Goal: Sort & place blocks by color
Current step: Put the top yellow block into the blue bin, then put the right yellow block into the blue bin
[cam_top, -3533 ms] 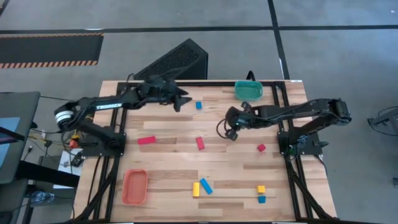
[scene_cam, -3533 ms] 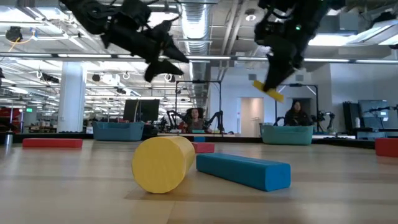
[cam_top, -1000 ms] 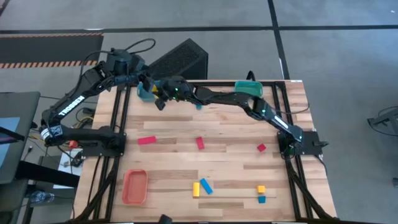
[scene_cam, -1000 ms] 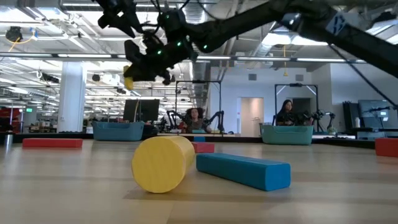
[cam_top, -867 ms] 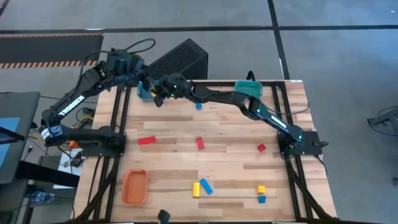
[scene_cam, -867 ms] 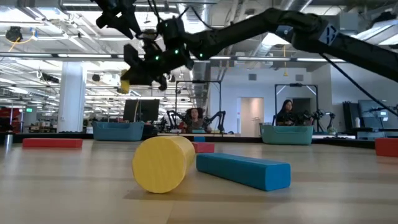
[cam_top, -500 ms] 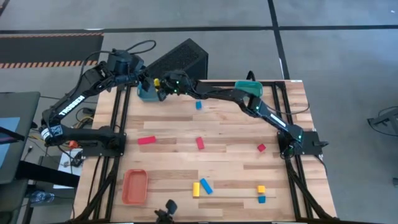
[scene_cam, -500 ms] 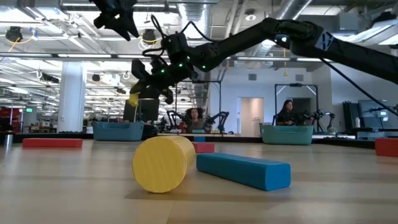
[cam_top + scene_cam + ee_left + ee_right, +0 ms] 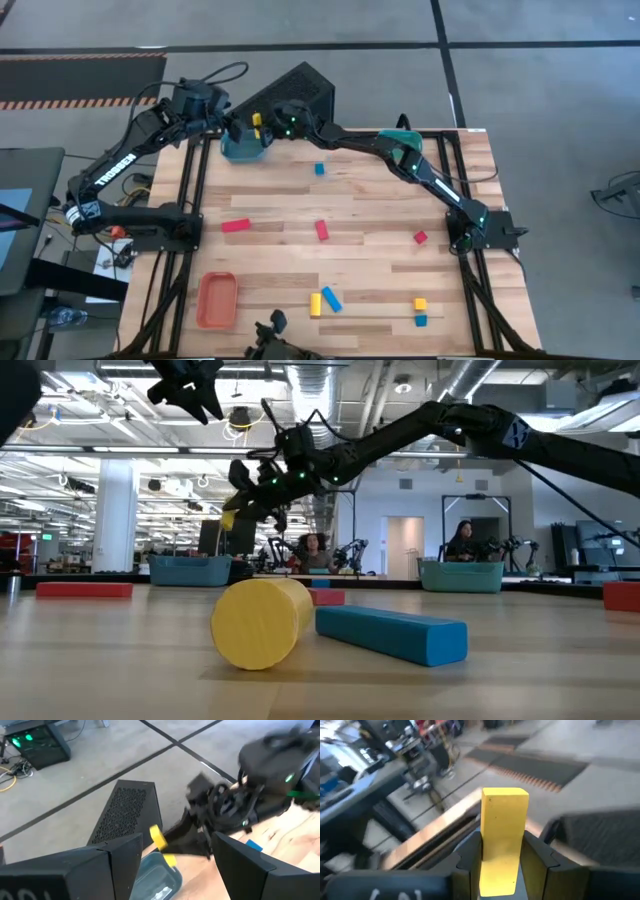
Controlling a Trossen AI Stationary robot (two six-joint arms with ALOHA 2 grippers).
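Note:
My right gripper [image 9: 263,125] reaches across to the far left corner, shut on a yellow bar block [image 9: 504,840]. The block hangs just above the far rim of a teal tray [image 9: 243,150] that rests on the table. My left gripper [image 9: 228,128] hovers open above that tray, its fingers wide apart in the left wrist view, and touches nothing. Other blocks lie on the table: a blue cube [image 9: 319,169], two red bars [image 9: 236,226] [image 9: 321,230], a red cube [image 9: 420,237], a yellow block [image 9: 315,303] beside a blue bar [image 9: 331,298], and a yellow cube [image 9: 420,303] by a blue cube [image 9: 420,320]. My right gripper pinches the yellow bar between its two fingers [image 9: 470,857], on the bar's two long sides [image 9: 487,855] near its middle. The fingers come roughly level from the table's right and lie across the bar. One end [image 9: 505,795] sticks out past them. The bar is lifted clear.
A second teal tray [image 9: 400,146] stands at the far right and an orange tray [image 9: 217,300] at the near left. A black slanted box [image 9: 285,95] sits just beyond the far edge. The two arms are close together over the far left corner.
My right gripper has carried the yellow bar leftward and toward the table's far edge, roughly level, rolling its wrist, until the bar is over the teal tray's far rim. The bar stays clear of the table.

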